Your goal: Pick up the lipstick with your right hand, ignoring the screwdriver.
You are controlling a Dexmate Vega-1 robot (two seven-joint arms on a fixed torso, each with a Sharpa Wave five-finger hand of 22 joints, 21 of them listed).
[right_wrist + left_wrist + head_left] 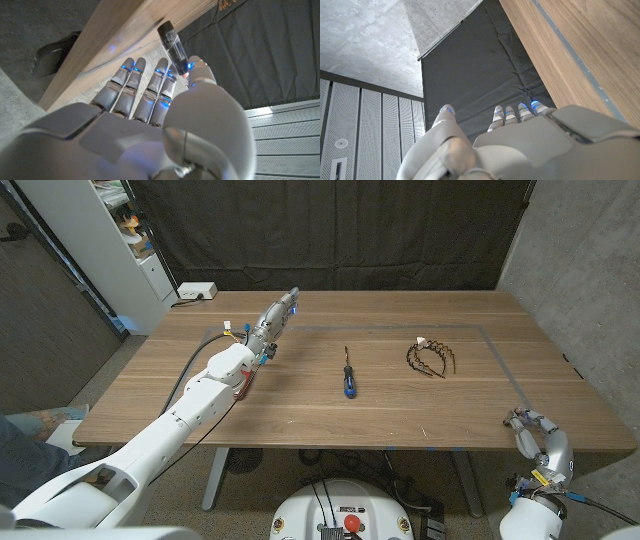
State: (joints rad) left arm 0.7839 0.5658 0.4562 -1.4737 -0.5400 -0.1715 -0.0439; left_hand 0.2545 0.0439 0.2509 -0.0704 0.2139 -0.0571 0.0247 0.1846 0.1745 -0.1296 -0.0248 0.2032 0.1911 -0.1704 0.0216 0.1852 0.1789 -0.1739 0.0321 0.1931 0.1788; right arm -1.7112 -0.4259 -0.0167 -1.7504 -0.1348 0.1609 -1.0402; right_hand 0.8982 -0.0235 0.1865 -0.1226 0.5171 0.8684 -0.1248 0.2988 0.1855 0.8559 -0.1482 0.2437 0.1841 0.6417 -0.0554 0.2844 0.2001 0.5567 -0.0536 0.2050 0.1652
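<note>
The lipstick (171, 41), a dark tube with a clear section, stands up from between the thumb and a finger of my right hand (150, 115), which pinches it. In the head view my right hand (533, 432) is just off the table's near right corner, fingers curled. The screwdriver (347, 376), blue-handled with a black shaft, lies at the middle of the wooden table (400, 420), well left of that hand. My left hand (274, 321) reaches over the far left of the table with straight fingers (512, 114) and holds nothing.
A dark wiry hair band (432, 357) lies right of the screwdriver. A white box (197, 291) sits at the back left corner. A grey tape line (400, 328) outlines the work area. A white shelf (110, 240) stands left of the table, with a black curtain behind.
</note>
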